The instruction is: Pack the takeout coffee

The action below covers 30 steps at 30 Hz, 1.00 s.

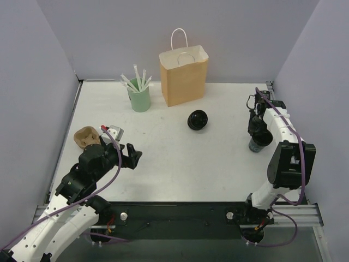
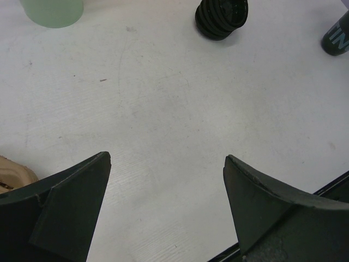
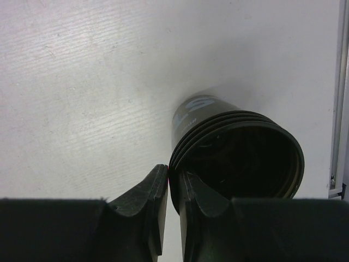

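The takeout coffee is a black cup with several stacked rims. It stands at the table's right side, and its open mouth shows at the lower right of the right wrist view. My right gripper comes down on it from above. That gripper is shut on the cup's wall at the rim, one finger inside and one outside. A ribbed black round stack, possibly lids, lies on its side mid-table. My left gripper hovers open over bare table at the near left, nothing between its fingers.
A brown paper bag with white handles stands open at the back centre. A mint-green cup of white straws is to its left. A brown pulp cup carrier sits by the left arm. Grey walls enclose three sides.
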{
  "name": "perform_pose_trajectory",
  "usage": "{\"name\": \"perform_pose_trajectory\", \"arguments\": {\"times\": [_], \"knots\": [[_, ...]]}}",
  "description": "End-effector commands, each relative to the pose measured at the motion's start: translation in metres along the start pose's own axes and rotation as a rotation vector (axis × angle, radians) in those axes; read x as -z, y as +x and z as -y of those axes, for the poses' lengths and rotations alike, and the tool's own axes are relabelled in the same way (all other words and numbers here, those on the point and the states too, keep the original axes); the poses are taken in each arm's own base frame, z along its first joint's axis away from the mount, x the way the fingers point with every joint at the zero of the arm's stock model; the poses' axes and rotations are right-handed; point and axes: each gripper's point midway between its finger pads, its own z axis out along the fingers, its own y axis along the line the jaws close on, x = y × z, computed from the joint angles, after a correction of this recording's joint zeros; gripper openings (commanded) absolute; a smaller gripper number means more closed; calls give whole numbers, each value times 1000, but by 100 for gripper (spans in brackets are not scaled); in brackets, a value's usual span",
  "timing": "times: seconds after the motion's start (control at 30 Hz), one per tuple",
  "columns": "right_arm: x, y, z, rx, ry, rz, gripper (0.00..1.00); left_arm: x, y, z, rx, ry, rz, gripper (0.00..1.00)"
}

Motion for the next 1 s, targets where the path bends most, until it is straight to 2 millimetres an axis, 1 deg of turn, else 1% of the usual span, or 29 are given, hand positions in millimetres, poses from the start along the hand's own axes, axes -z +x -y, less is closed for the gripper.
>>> {"name": "perform_pose_trajectory", "arguments": {"times": [0.0, 0.1, 0.27, 0.33, 0.53, 0.67, 0.73, 0.8, 0.83, 0.87, 0.9, 0.93, 0.97], "knots": [[13, 4, 4, -11, -3, -3, 21, 5, -19, 8, 0, 29, 42, 95], [17, 1, 5, -18, 0, 12, 23, 5, -19, 8, 0, 28, 44, 95], [24, -2, 7, -26, 0, 35, 17, 4, -18, 8, 0, 28, 39, 95], [25, -3, 7, -31, 2, 38, 16, 4, -18, 8, 0, 30, 38, 95], [23, -3, 10, -30, 6, 30, 13, 5, -18, 8, 0, 30, 40, 95], [23, -4, 10, -30, 5, 31, 7, 4, -19, 9, -2, 30, 40, 95], [23, -6, 11, -31, 12, 36, 6, 5, -19, 8, -2, 29, 40, 95], [25, -7, 12, -35, 15, 41, 7, 4, -18, 9, -2, 31, 38, 95], [26, -7, 11, -35, 11, 45, 8, 4, -19, 9, -2, 32, 40, 95], [27, -7, 11, -38, 11, 45, 13, 4, -18, 9, -2, 31, 38, 95], [28, -8, 12, -40, 12, 52, 16, 4, -18, 9, -2, 31, 37, 95], [29, -9, 12, -42, 12, 52, 16, 4, -18, 9, -2, 31, 37, 95], [30, -9, 12, -43, 11, 56, 14, 4, -18, 9, -3, 33, 38, 95]]}}
